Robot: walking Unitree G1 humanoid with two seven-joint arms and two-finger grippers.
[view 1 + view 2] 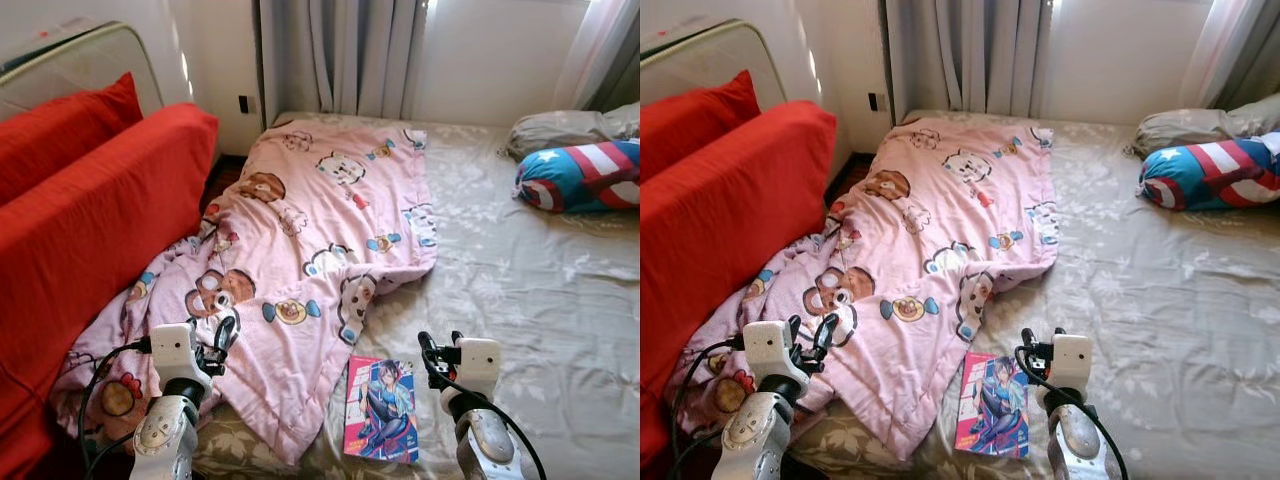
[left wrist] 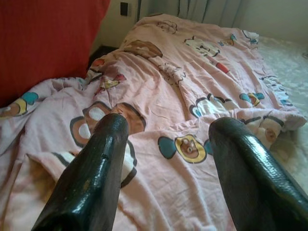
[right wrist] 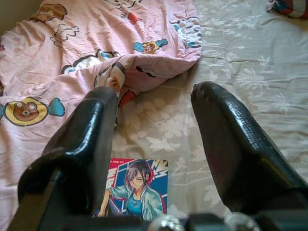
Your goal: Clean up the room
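A rumpled pink blanket (image 1: 300, 230) printed with cartoon animals lies across the left half of the bed, trailing off the near left edge. A comic book (image 1: 381, 408) with a drawn figure on its cover lies flat on the grey floral sheet (image 1: 520, 290), beside the blanket's near corner. My left gripper (image 1: 222, 338) hovers open over the blanket's lower part, nothing between its fingers (image 2: 98, 163). My right gripper (image 1: 432, 352) is open just right of and above the book (image 3: 136, 187), also empty.
A red sofa (image 1: 90, 220) with a red cushion (image 1: 60, 130) stands tight against the bed's left side. A star-and-stripes bolster pillow (image 1: 585, 175) and a grey pillow (image 1: 560, 128) lie at the far right. Curtains (image 1: 340, 55) hang behind the bed.
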